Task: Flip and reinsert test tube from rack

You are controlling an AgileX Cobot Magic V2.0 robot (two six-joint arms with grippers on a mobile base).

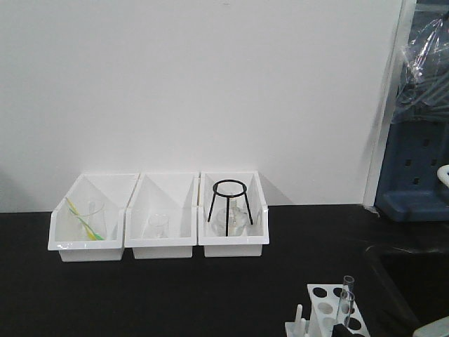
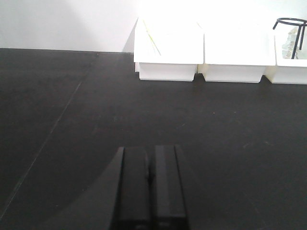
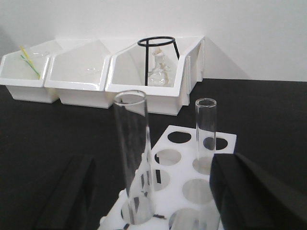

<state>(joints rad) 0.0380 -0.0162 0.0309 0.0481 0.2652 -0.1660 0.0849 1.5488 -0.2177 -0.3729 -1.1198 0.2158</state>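
The white rack (image 3: 174, 172) with round holes stands on the black table; in the front view it sits at the bottom right (image 1: 311, 288), pegs on its left side. Two clear test tubes stand upright in it, open ends up: a near one (image 3: 134, 158) and a farther one (image 3: 206, 129). Both show in the front view (image 1: 346, 298). My right gripper (image 3: 158, 196) is open, its dark fingers (image 3: 72, 191) either side of the rack's near end, the near tube between them and untouched. My left gripper (image 2: 150, 187) is shut and empty over bare table.
Three white open-front bins (image 1: 159, 242) line the back wall. The left one holds a flask with a yellow-green stick (image 1: 88, 219), the middle a small beaker (image 1: 158, 226), the right a black ring tripod (image 1: 230, 200) over glassware. Blue equipment (image 1: 414, 175) stands far right.
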